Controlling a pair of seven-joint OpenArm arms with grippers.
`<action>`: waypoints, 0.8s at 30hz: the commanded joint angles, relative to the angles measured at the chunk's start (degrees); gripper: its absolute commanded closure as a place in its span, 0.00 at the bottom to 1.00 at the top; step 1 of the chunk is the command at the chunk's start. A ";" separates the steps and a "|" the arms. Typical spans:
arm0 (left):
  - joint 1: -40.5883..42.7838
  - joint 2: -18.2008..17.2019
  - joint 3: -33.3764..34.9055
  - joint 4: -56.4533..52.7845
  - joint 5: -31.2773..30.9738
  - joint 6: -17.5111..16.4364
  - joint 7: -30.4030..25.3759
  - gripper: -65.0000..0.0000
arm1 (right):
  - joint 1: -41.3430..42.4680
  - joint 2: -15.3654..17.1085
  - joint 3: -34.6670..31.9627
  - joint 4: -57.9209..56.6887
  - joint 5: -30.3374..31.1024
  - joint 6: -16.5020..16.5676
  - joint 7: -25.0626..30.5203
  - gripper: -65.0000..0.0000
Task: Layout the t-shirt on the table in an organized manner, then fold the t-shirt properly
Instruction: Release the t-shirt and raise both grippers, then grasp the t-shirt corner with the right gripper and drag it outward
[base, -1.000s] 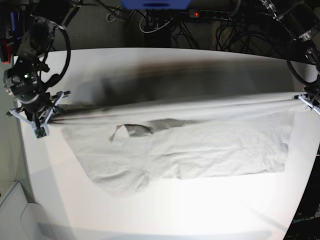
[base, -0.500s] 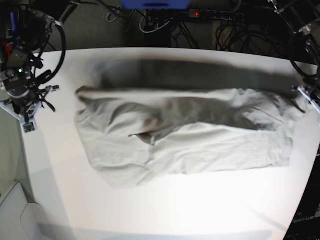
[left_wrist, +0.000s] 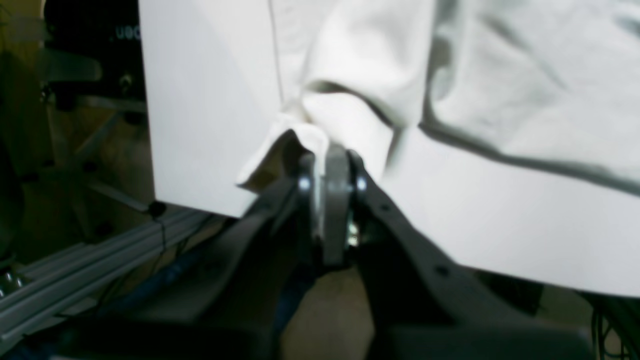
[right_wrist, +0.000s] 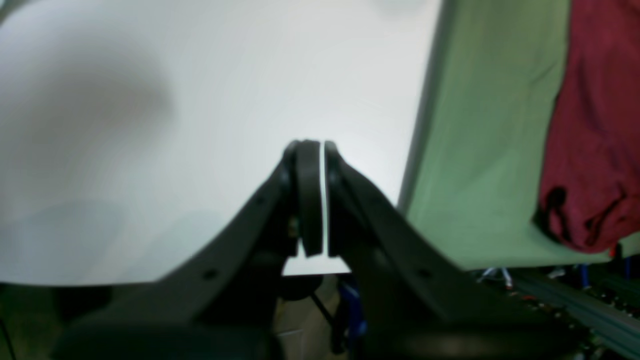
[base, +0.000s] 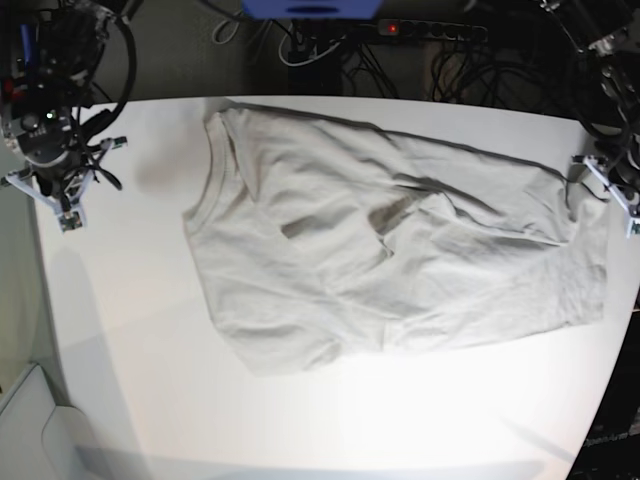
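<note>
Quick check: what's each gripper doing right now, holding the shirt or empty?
Left gripper: shut on a corner of the t-shirt.
Right gripper: shut, empty, over bare table.

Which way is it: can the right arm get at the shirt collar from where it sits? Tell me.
Probably yes. The right gripper hangs shut and empty beside the table edge, and only bare tabletop lies between it and the t-shirt collar. Nothing blocks the path.

Base view overhead, whole table (base: 120, 330); wrist views close, oblique.
</note>
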 joint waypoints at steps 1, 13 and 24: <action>-0.42 -1.21 -0.29 0.96 0.04 0.20 -0.47 1.00 | -0.63 -1.16 -0.94 1.27 1.21 0.17 1.00 1.00; -1.56 -1.74 -0.12 1.05 0.04 0.20 -0.47 1.00 | -1.69 -11.26 -13.51 1.36 1.12 0.17 -5.50 0.94; -1.82 -3.32 -0.12 0.96 0.13 0.20 -0.47 1.00 | -1.07 -11.26 -20.37 1.36 12.11 0.17 -15.61 0.48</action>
